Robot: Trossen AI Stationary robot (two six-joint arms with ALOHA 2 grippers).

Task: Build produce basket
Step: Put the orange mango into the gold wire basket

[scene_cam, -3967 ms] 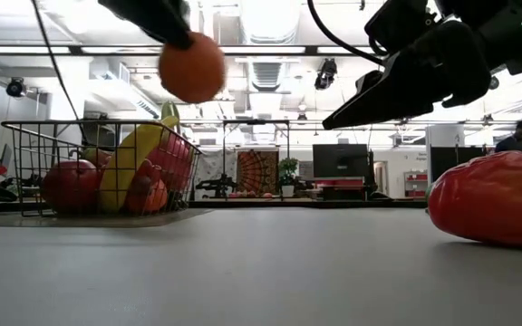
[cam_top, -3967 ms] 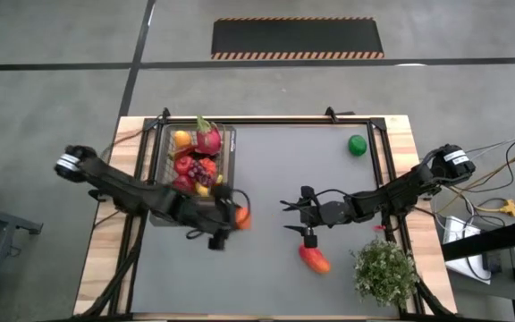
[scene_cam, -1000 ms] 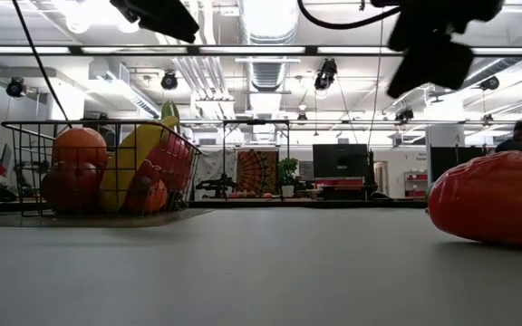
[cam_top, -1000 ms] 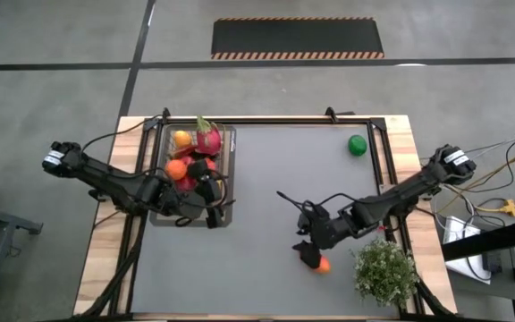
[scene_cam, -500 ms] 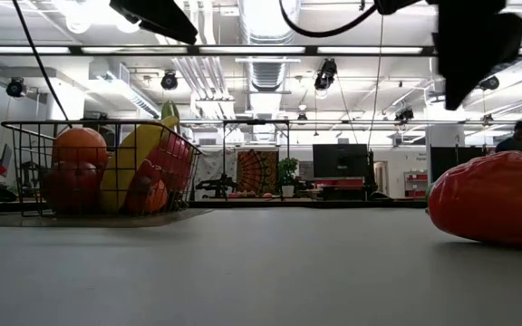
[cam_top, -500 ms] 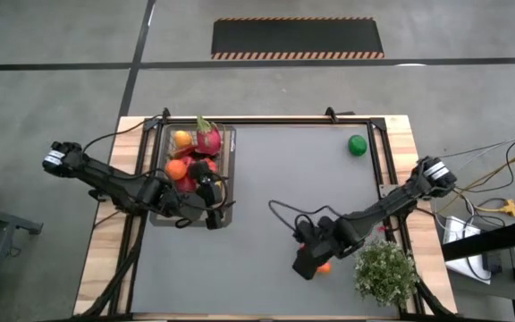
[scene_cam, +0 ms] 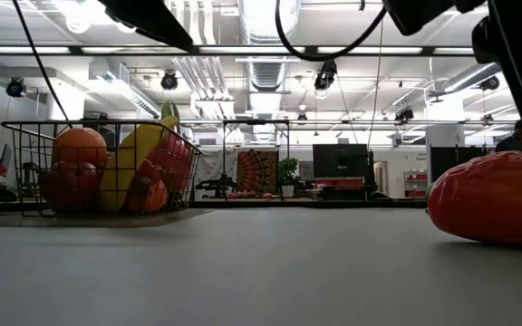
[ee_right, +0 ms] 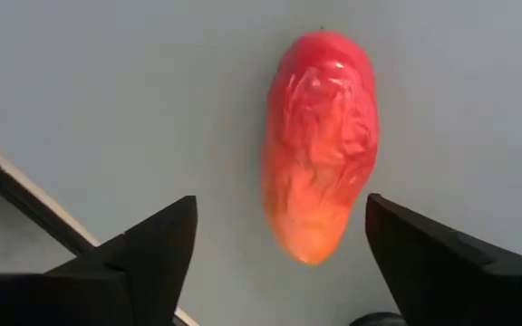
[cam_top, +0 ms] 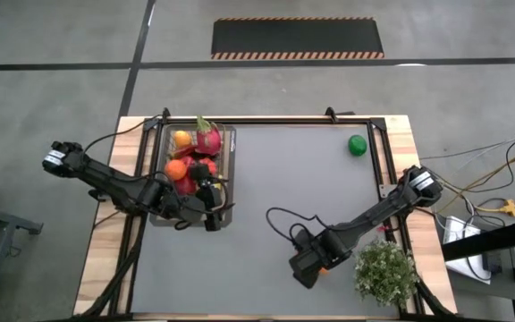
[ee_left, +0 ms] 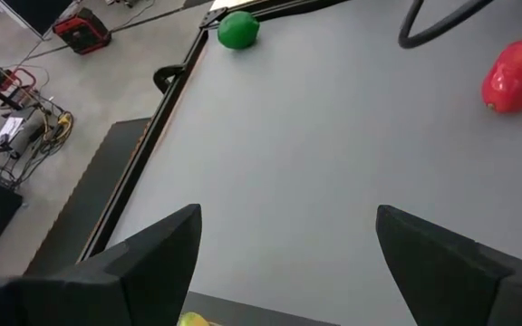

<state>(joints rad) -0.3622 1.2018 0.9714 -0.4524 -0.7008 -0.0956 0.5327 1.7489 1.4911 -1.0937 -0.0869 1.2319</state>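
Right now, your right gripper [cam_top: 306, 266] hangs over the grey table [cam_top: 275, 170] near its front edge, fingers spread wide, directly above a glossy red-orange mango [ee_right: 320, 181] that lies on the mat untouched. Your left gripper [cam_top: 211, 204] hovers at the near right corner of the dark wire-mesh basket [cam_top: 224, 161], also wide open and holding nothing. That basket sits at the table's far left, filled with an orange [scene_cam: 80, 145], a yellow banana [scene_cam: 127, 170] and red fruit. A small green lime [cam_top: 357, 145] rests alone at the far right.

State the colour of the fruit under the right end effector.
The mango is red, fading to orange at one end; the right wrist view shows it best.
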